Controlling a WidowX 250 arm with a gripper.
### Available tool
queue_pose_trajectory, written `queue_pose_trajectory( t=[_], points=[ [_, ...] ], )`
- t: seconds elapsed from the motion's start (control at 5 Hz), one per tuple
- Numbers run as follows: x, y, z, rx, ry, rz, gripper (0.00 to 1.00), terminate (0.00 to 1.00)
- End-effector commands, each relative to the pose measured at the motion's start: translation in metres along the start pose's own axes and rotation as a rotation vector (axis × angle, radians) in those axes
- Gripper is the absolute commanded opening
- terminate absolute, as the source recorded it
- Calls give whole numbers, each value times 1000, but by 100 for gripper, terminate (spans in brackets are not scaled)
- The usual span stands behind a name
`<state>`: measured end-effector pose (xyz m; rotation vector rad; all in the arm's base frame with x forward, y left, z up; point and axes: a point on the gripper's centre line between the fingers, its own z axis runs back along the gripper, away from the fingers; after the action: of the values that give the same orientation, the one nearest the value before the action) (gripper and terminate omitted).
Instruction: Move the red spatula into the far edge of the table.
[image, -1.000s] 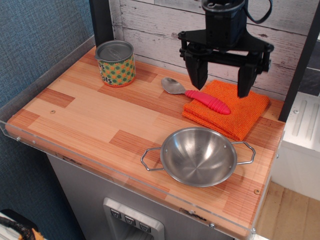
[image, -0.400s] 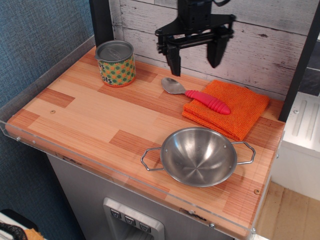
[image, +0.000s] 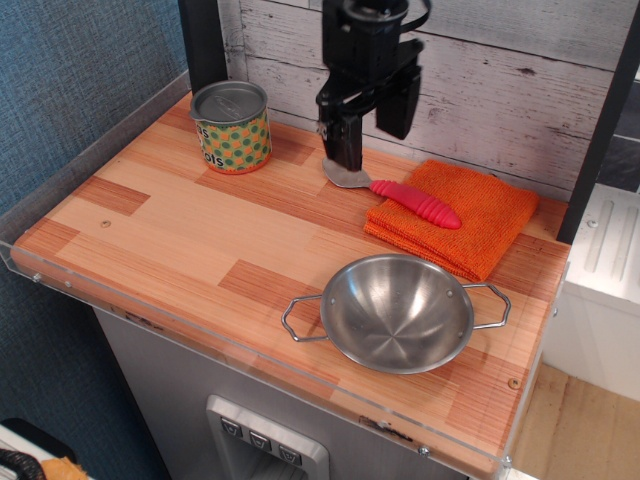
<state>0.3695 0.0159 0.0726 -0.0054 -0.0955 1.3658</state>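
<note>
The red spatula (image: 412, 202) lies at the back of the table (image: 190, 240). Its ribbed red-pink handle rests on the near-left part of an orange folded cloth, and its metal bowl (image: 345, 180) lies on the wood. My gripper (image: 372, 125) hangs open above the bowl end. Its left finger (image: 345, 140) stands in front of the bowl and hides part of it. The right finger (image: 400, 105) is higher and further back. Nothing is between the fingers.
An orange folded cloth (image: 475, 220) lies at the back right. A patterned tin can (image: 231, 126) stands at the back left. A steel two-handled bowl (image: 397, 312) sits near the front right. A white plank wall (image: 520, 90) backs the table; a clear acrylic rim (image: 90, 135) lines its edges.
My gripper has moved left from above the orange cloth to above the spatula's bowl, turned about its vertical axis and come lower. The spatula has not moved.
</note>
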Motion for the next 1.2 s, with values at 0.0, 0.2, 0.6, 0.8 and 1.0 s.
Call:
queue_pose_trajectory(
  t=[0.0, 0.2, 0.6, 0.8, 1.0],
  points=[
    [7, -5, -7, -8, -7, 219, 100, 0],
    [11, -9, -21, -34, 36, 200, 100, 0],
    [11, -6, -34, -13, 26, 188, 100, 0],
    [11, -8, -43, -12, 45, 180, 100, 0],
    [10, -6, -48, -17, 65, 188, 100, 0]
  ],
)
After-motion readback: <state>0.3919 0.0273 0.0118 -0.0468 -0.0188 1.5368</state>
